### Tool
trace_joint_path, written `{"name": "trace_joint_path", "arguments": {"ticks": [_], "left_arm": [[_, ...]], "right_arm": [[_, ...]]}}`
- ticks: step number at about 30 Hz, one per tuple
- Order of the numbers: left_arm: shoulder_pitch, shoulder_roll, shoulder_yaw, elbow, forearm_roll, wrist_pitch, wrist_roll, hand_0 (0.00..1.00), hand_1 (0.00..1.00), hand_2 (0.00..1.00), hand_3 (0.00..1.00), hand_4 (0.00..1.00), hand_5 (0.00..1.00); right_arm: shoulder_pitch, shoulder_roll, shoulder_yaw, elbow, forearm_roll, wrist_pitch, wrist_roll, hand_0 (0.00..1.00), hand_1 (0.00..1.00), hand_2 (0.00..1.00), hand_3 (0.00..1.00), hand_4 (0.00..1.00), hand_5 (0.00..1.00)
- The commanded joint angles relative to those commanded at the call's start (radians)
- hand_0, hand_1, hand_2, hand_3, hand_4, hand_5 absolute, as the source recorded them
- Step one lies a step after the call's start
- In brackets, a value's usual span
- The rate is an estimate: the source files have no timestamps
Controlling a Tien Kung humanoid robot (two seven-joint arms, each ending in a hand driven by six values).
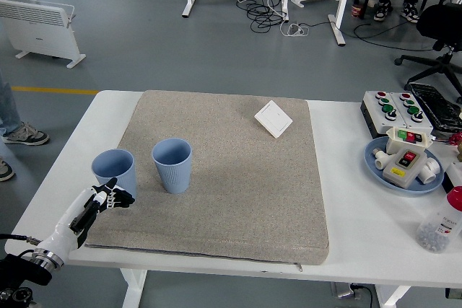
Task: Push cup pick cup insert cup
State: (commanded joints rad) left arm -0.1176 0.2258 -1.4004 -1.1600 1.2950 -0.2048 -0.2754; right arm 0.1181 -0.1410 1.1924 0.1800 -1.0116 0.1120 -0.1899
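On the grey mat (238, 171), near its left edge, stood two blue cups, both upright and open-topped. The left cup (115, 172) sat at the mat's very edge; the right cup (172, 165) stood just beside it, a narrow gap between them, neither one nested in the other. The left hand (110, 198) lay just in front of the left cup, low at its base, with the fingers (121, 198) loosely bent and holding nothing. Whether the fingertips touched the cup wall could not be told. The left arm came in from the lower left corner, its white forearm resting over the mat's near left corner.

A white switch plate (273, 118) lay flat and turned at an angle on the far part of the mat, well apart from the cups. The mat covered most of the white table (361, 236). At the table's right side stood a button box (393, 110), a blue plate (375, 167) holding further switch units, and a clear bottle (440, 225) with a red cap near the right edge.
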Motion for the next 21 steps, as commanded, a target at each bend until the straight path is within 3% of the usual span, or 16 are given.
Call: {"name": "trace_joint_path", "arguments": {"ticks": [21], "left_arm": [[-0.045, 0.007, 0.017, 0.064, 0.049, 0.01, -0.026, 0.637, 0.606, 0.518, 0.466, 0.64, 0.998]], "right_arm": [[-0.008, 0.006, -0.009, 0.0, 0.003, 0.0, -0.002, 0.785, 0.702, 0.72, 0.586, 0.156, 0.504]]}}
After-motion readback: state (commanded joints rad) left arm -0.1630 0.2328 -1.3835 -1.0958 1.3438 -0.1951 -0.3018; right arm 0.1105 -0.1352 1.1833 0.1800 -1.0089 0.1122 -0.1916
